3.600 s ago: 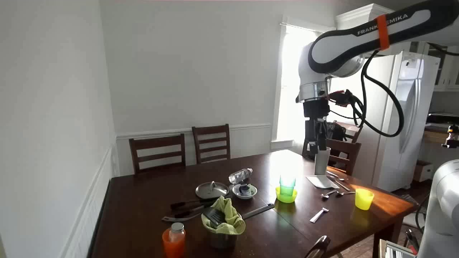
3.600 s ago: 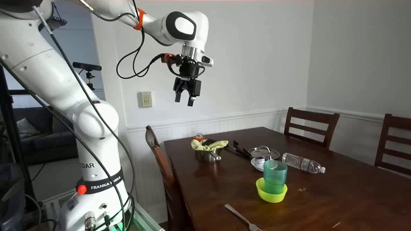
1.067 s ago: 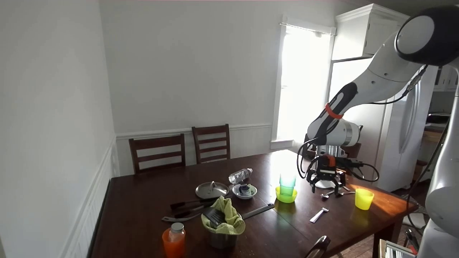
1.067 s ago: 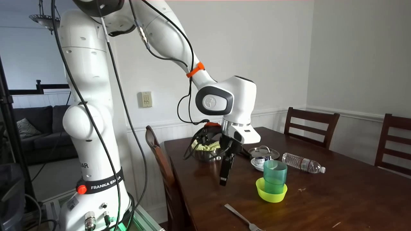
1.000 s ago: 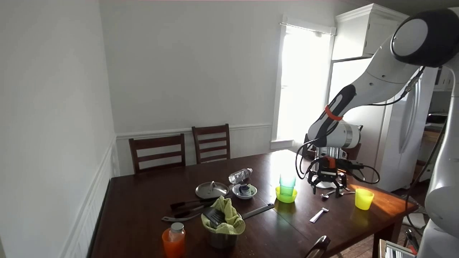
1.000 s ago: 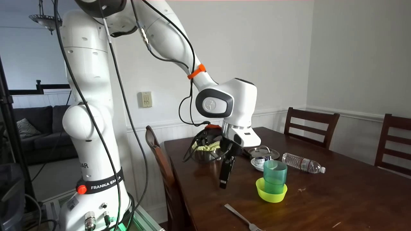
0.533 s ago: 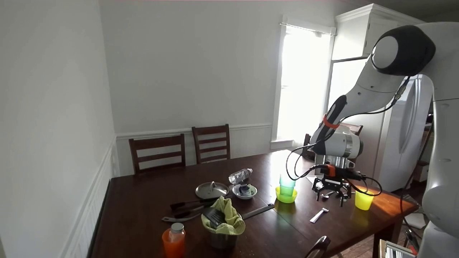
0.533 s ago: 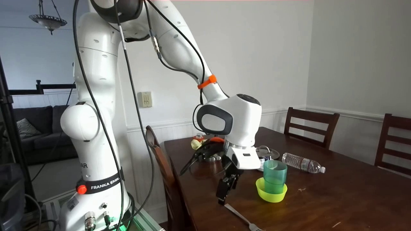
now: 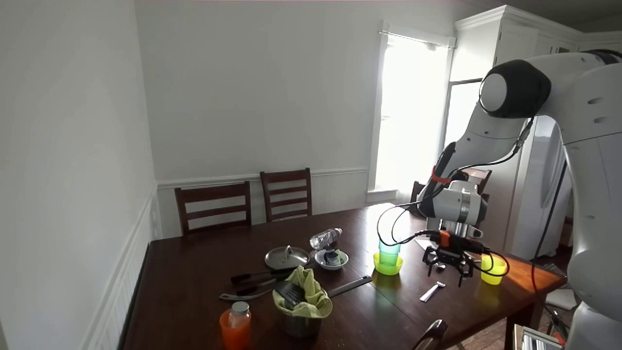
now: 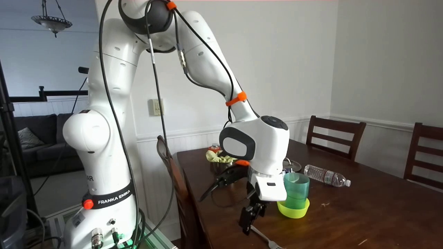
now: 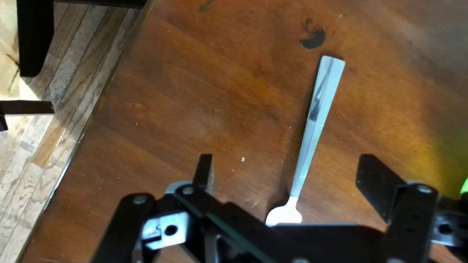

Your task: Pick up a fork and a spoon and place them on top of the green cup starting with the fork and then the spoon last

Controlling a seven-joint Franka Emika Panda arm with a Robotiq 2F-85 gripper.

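The Robotiq gripper (image 11: 287, 170) is hovering over the wooden table (image 11: 182, 120), its fingers standing wide apart. In the wrist view the fork (image 11: 310, 135) is lying below, its handle reaching out from between the fingertips, its head partly hidden by the gripper. The teal-green tumbler (image 10: 297, 189) is standing in a lime-yellow bowl (image 10: 294, 212), apart from the gripper.

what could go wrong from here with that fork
The fork lies flat on the table, slanted between the open fingers in the wrist view, so closing may swivel or miss it. In an exterior view, the arm partly covers the yellow-green bowl that the green cup stands in; the gap can't be judged, but a sideways move might knock them.
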